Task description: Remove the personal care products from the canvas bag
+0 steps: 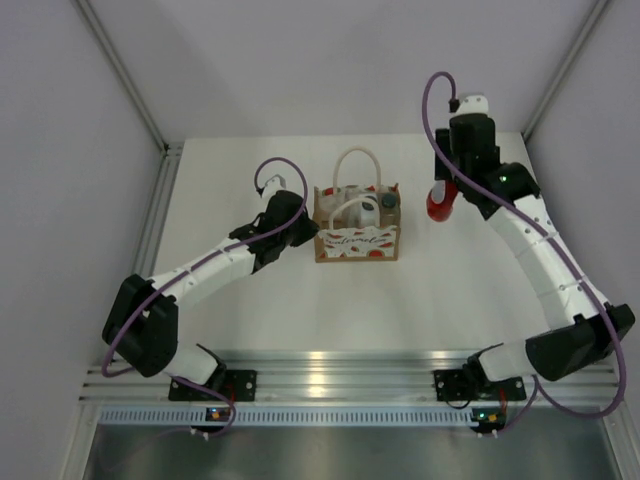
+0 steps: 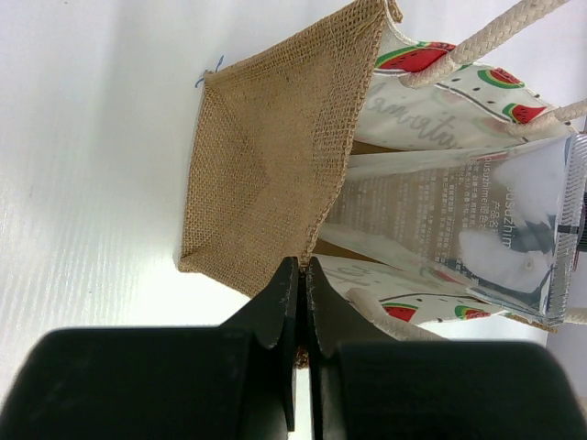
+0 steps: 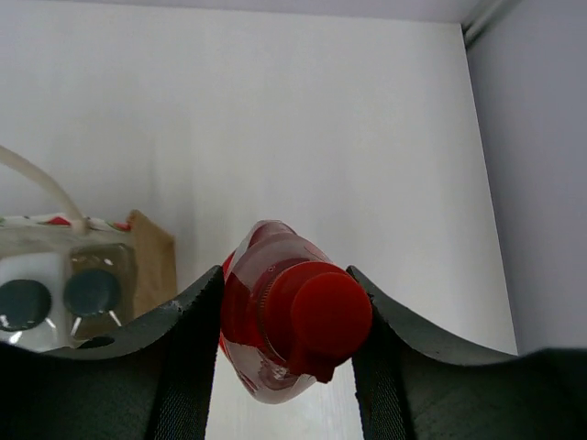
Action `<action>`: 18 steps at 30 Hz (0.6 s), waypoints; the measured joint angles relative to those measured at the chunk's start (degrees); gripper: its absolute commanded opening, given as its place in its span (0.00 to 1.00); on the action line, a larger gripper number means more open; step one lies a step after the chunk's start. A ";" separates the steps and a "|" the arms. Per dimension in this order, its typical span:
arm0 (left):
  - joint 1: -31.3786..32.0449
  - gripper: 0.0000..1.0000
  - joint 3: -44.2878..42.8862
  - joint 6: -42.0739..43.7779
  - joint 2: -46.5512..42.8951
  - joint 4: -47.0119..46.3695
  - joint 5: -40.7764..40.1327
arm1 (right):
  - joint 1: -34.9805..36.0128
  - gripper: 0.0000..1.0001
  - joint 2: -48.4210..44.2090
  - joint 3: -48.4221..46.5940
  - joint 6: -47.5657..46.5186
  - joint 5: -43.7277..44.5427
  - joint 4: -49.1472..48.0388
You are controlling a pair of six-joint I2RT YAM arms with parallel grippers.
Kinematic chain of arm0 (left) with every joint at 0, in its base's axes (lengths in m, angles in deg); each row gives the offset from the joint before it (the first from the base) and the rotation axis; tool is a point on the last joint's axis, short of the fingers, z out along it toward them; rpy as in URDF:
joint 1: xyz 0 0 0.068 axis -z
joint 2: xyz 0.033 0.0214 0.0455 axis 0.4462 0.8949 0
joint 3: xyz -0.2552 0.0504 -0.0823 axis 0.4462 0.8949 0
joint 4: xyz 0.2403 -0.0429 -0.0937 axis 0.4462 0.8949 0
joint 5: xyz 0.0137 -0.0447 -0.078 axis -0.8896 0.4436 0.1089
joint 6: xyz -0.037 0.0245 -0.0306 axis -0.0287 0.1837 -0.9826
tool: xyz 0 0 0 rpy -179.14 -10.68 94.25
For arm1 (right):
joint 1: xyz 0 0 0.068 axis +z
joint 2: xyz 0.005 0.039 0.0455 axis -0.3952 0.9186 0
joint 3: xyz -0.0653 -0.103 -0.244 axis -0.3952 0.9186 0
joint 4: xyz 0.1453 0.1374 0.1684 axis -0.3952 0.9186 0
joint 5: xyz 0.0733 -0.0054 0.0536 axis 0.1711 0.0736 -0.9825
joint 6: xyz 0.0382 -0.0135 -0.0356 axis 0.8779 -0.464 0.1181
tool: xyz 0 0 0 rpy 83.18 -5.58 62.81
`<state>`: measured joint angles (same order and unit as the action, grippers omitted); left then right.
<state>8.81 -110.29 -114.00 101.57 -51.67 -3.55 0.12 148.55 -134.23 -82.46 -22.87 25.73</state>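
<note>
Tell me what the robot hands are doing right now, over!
Left gripper shut on canvas bag edge. Right gripper shut on red bottle, out beside the bag. Two dark-capped bottles and squeeze tube in the bag. Nothing blocking.

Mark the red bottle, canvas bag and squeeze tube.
red bottle [image 3: 316, 316], right wrist view, its cap
canvas bag [image 2: 266, 174], left wrist view, woven side panel
squeeze tube [image 2: 459, 211], left wrist view, flat body

Rope handles [image 2: 495, 35] span canvas bag [image 1: 357, 243] mouth; open table [image 1: 440, 290] to right.
</note>
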 measured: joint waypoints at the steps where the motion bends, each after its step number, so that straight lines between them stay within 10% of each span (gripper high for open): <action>1: 0.00 0.00 0.00 0.00 0.00 0.00 0.02 | -1.49 0.00 -1.27 4.02 0.28 -0.50 -1.57; 15: 0.00 0.00 0.48 0.22 -0.50 -0.04 0.22 | -6.71 0.00 -5.22 40.70 2.95 -1.11 -27.91; 18: 0.04 0.00 0.85 0.59 -0.94 -0.07 0.42 | -6.71 0.41 -5.55 42.07 3.63 -0.37 -30.95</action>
<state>8.85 -109.44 -113.41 100.63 -51.74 -3.14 -6.59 143.00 -92.15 -78.83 -23.24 -5.21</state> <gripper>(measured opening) 0.039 0.495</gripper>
